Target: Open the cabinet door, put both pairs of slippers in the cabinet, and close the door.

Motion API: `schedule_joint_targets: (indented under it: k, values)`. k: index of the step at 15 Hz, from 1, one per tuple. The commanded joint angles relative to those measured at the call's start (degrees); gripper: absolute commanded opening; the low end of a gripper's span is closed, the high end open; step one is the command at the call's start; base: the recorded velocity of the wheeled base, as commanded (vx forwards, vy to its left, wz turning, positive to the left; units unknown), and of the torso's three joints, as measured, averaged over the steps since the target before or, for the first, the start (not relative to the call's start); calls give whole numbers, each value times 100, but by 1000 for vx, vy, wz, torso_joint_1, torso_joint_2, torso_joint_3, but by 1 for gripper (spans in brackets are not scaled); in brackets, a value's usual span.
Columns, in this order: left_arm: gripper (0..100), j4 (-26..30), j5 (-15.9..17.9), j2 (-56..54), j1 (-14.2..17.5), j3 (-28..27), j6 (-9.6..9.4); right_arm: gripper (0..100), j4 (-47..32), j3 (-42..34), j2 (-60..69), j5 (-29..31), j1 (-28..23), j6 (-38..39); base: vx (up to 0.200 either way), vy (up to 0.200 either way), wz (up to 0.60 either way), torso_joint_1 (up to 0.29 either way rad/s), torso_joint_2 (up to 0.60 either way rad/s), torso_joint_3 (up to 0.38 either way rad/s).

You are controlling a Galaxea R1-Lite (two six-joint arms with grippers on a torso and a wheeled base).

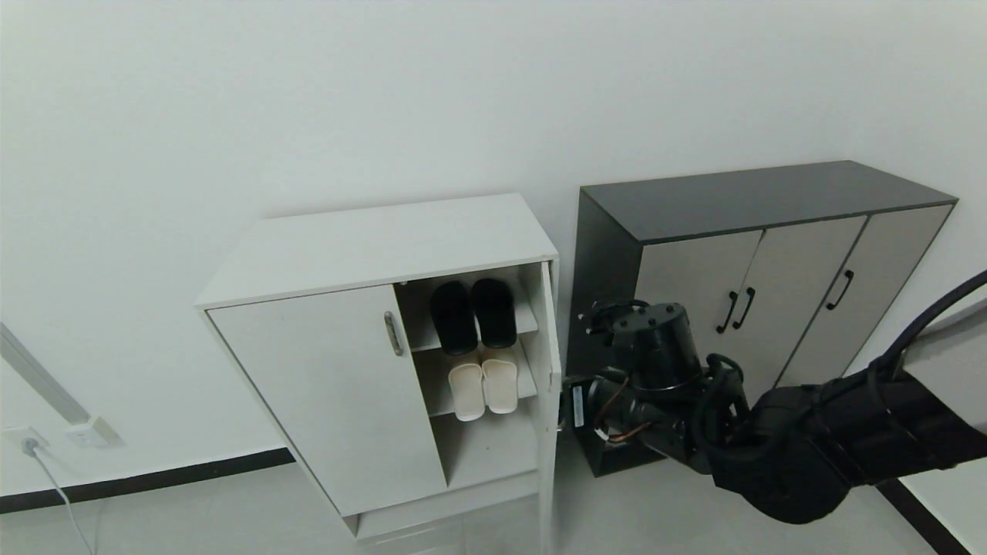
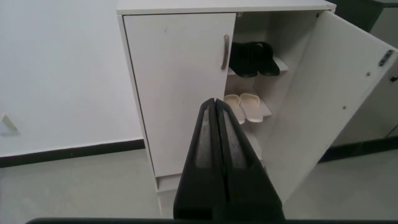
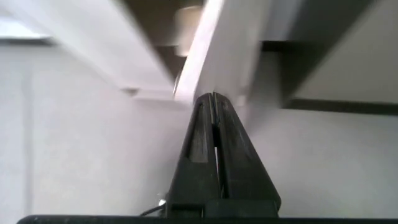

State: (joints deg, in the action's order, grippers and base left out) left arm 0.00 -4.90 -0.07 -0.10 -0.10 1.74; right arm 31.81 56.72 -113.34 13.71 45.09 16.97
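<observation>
The white cabinet (image 1: 385,247) has its right door (image 1: 549,370) swung open and its left door (image 2: 180,81) closed. A black pair of slippers (image 1: 473,314) lies on the upper shelf and a white pair of slippers (image 1: 483,389) on the shelf below. Both pairs also show in the left wrist view, black slippers (image 2: 254,59) above white slippers (image 2: 244,107). My right gripper (image 3: 214,99) is shut, its tip against the outer side of the open door (image 3: 214,56), near its free edge. My left gripper (image 2: 215,102) is shut and empty, held back in front of the cabinet.
A dark cabinet (image 1: 771,200) with grey doors stands just right of the open door, behind my right arm. A wall socket with a cable (image 1: 27,443) sits low on the left. Bare floor lies before the white cabinet.
</observation>
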Motion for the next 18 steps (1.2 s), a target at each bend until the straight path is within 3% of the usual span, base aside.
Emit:
schedule_joint_targets:
  k: [1, 7, 9, 14, 18]
  values:
    - [0, 0, -2, 7, 1, 1, 1, 0, 151, -197, 268, -185, 202, 17, 0, 0, 0, 0, 0, 0]
    - [0, 0, -11, 7, 1, 1, 1, 0, 1249, -838, 470, -255, 202, -466, 0, 0, 0, 0, 0, 0]
    - [0, 0, -11, 7, 1, 1, 1, 0, 1284, -882, 470, -229, 210, -625, 0, 0, 0, 0, 0, 0]
    - [0, 0, -11, 7, 1, 1, 1, 0, 1293, -961, 470, -264, 210, -625, 0, 0, 600, 1, 3, 0]
    - [0, 0, -11, 7, 1, 1, 1, 0, 1768, -1181, 426, -255, 210, -880, 0, 0, 0, 0, 0, 0]
